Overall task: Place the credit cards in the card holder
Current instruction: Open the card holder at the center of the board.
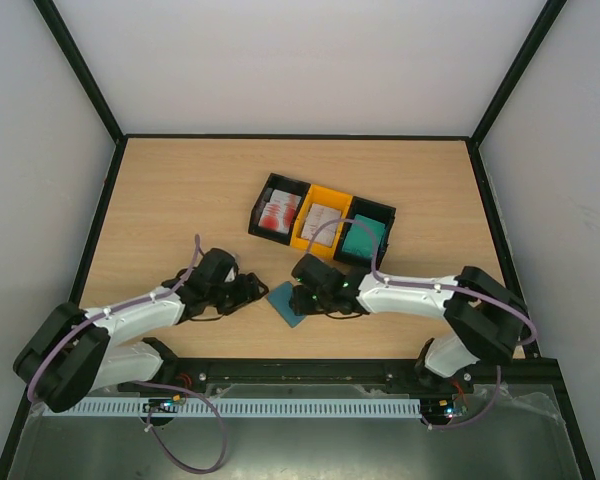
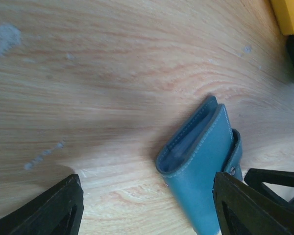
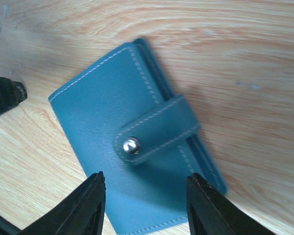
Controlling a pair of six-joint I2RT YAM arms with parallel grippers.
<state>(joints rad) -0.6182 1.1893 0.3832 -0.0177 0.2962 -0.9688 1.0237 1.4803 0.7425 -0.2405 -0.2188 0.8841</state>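
Right wrist: card holder point(image 3: 132, 147) between fingers point(image 3: 83, 205)

Left arm point(image 1: 130, 315): stretched from its base at the near left, forearm low and angled toward centre. Left gripper point(image 1: 248, 290) points right, jaws wide apart; in the wrist view one of the dark fingers point(image 2: 59, 210) sits at each lower corner of the frame.

Right arm point(image 1: 410, 293): elbow folded at the near right, white forearm running left toward centre. Right gripper point(image 1: 298, 297) points left and down, tip to tip with the left one but not touching it. Jaws apart, narrower than the left; both fingers point(image 3: 85, 205) enter from the bottom edge of the wrist view
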